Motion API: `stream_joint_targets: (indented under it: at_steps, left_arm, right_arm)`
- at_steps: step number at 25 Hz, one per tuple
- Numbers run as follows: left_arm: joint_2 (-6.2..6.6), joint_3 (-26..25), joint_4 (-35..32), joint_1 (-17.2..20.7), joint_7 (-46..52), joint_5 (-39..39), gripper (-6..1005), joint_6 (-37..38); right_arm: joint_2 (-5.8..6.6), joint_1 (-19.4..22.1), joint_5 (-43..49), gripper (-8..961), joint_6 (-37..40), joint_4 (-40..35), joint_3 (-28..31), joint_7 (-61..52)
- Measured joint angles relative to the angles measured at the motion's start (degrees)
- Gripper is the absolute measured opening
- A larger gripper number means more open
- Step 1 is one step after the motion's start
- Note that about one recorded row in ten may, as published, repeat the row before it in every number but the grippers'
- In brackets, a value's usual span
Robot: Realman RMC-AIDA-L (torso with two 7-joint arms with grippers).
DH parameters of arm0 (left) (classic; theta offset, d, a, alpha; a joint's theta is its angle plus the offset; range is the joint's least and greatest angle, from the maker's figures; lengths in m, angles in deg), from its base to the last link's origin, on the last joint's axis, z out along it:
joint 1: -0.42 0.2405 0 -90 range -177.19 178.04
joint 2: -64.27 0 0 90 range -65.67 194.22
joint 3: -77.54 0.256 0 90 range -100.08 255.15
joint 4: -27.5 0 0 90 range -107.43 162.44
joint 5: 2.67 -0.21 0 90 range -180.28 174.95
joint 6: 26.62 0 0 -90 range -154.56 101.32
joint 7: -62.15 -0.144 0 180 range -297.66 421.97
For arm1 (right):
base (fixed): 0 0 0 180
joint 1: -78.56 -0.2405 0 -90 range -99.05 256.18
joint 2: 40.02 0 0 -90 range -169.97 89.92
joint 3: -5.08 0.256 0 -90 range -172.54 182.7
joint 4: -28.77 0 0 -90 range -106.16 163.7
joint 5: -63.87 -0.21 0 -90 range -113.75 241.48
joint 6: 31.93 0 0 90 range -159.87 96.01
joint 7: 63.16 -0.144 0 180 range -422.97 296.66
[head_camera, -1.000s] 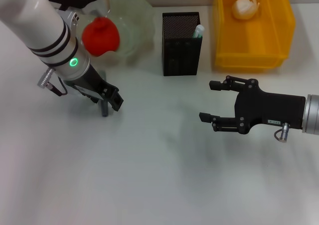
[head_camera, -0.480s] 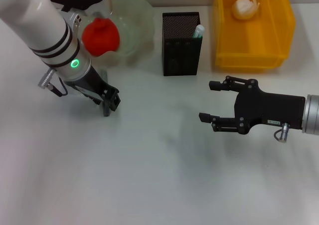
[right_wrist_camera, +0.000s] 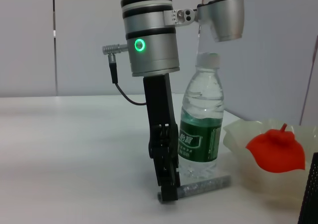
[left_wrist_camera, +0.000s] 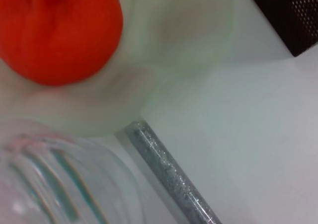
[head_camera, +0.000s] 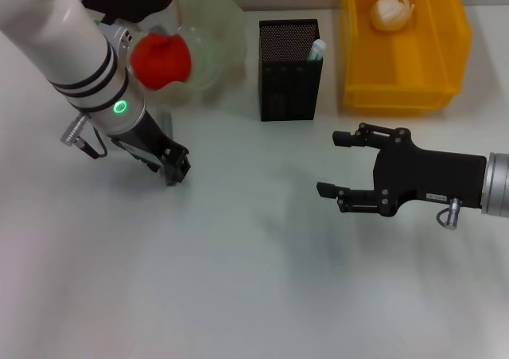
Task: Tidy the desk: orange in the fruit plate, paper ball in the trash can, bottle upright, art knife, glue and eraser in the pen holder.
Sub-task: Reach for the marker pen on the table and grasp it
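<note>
A grey glittery stick is being closed on by the left pincer beside the upright bottle near the surface's far-left corner, likely for the pen holder; the right pincer is held open, idle.

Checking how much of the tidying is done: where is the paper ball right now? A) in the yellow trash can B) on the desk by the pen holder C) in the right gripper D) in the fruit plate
A: the paper ball lies inside the yellow trash can, far from either gripper.
</note>
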Motion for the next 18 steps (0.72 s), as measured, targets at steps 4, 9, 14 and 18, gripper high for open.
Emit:
stream_joint_targets:
  at_steps: [4,9,14,18]
  left_arm:
    - [0.0,0.56,0.02,0.0,0.0,0.01,345,0.0]
    - [0.0,0.93,0.02,0.0,0.0,0.12,292,0.11]
    - [0.0,1.85,0.01,0.0,-0.01,0.1,236,0.26]
    - [0.01,3.29,-0.08,-0.01,-0.06,0.22,195,0.22]
  right_arm:
    - [0.0,0.18,0.0,790,0.24,0.0,-0.05,0.0]
    - [0.0,0.25,0.0,790,0.82,0.0,0.21,0.0]
    - [0.0,0.43,0.0,789,1.03,0.0,0.25,0.0]
    - [0.0,0.43,0.0,789,1.47,0.0,0.25,0.0]
